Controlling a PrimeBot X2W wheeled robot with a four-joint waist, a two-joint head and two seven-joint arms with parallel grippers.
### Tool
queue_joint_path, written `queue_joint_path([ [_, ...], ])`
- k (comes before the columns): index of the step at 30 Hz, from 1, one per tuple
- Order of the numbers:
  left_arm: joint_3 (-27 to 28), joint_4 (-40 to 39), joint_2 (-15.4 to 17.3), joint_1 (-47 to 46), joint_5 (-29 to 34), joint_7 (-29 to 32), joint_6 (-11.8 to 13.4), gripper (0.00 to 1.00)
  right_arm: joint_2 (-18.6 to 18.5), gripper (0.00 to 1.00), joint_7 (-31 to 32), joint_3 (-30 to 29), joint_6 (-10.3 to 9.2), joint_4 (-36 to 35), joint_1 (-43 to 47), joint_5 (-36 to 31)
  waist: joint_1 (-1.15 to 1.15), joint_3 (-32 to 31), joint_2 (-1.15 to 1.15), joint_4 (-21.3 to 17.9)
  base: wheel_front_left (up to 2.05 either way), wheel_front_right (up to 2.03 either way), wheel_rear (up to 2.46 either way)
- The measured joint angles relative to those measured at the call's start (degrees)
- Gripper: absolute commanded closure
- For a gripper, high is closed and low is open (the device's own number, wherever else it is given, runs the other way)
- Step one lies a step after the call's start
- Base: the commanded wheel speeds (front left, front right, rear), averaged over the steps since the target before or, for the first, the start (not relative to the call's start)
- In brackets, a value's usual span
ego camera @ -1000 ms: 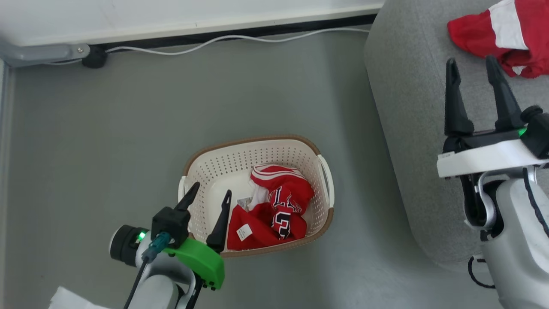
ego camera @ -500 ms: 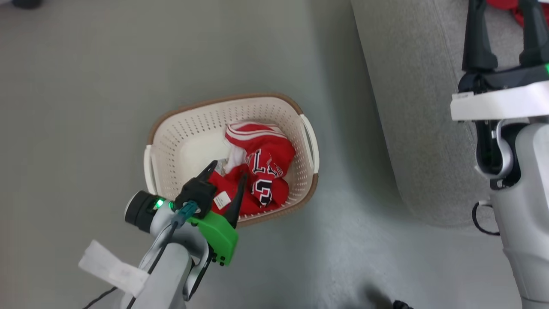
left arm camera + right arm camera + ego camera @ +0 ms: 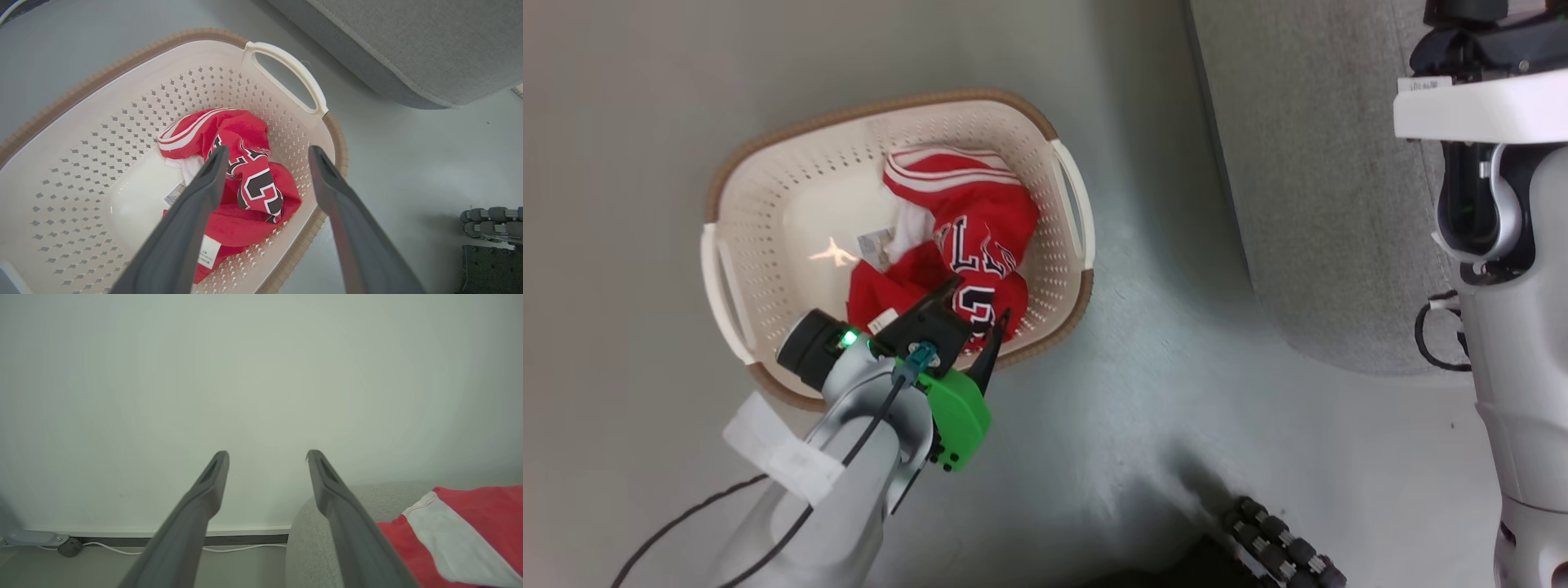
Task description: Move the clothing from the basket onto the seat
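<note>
The cream basket (image 3: 866, 110) stands on the grey floor, left of the grey seat (image 3: 1307, 163). Inside it lies crumpled red clothing (image 3: 980, 216), a jersey with black-and-white lettering. My left gripper (image 3: 978, 298) hangs open over the jersey's near edge, just inside the basket's near rim. In the left wrist view the left gripper (image 3: 267, 153) frames the jersey (image 3: 253, 192) between its spread fingers, apart from the fabric. My right gripper (image 3: 267, 455) stands open and empty above the seat (image 3: 367, 494), beside a red garment with a white stripe (image 3: 470, 522) lying on the seat.
The seat's rounded corner (image 3: 408, 49) lies close to the basket's right handle (image 3: 286, 73). My wheeled base (image 3: 1282, 547) shows at the bottom. A white cable (image 3: 237, 549) runs along the wall's foot. A label sticker (image 3: 874, 242) sits on the basket floor.
The head camera has tilted down, so the whole picture shifted. My left gripper has moved from the basket's near left rim to over the jersey, still open. The right gripper stays open.
</note>
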Motion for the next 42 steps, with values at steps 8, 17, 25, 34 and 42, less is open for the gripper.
queue_joint_path([
  [8,0.20,2.36,0.07,-5.17,0.41,0.67,-0.48,0.00,2.14,0.00,-0.51,0.45,0.52,-0.22,-3.56,0.37,0.00,6.53,0.00,-2.52,0.00,0.00,0.00],
  [17,1.03,6.65,1.63,-7.98,0.42,0.66,-0.56,0.00,4.09,0.00,-1.22,0.79,0.62,2.30,-5.70,0.62,0.00,12.44,0.00,-5.79,0.00,0.00,0.00],
  [25,2.44,9.66,2.79,-10.60,2.34,-0.58,0.75,0.00,4.68,0.00,-1.55,0.38,1.01,3.91,-6.48,0.62,0.00,14.70,0.00,-8.02,0.00,0.00,0.00],
  [34,2.61,13.41,3.83,-11.77,3.57,-0.59,2.55,0.15,5.38,0.00,-1.56,-0.05,1.54,4.63,-7.47,0.59,0.00,15.46,0.00,-8.73,0.00,0.00,0.00],
  [42,1.72,15.43,2.90,-12.03,3.57,-1.74,2.54,1.00,5.83,0.00,-1.59,-0.85,2.04,5.25,-7.55,-0.05,0.00,14.36,0.00,-8.56,0.00,0.00,0.00],
])
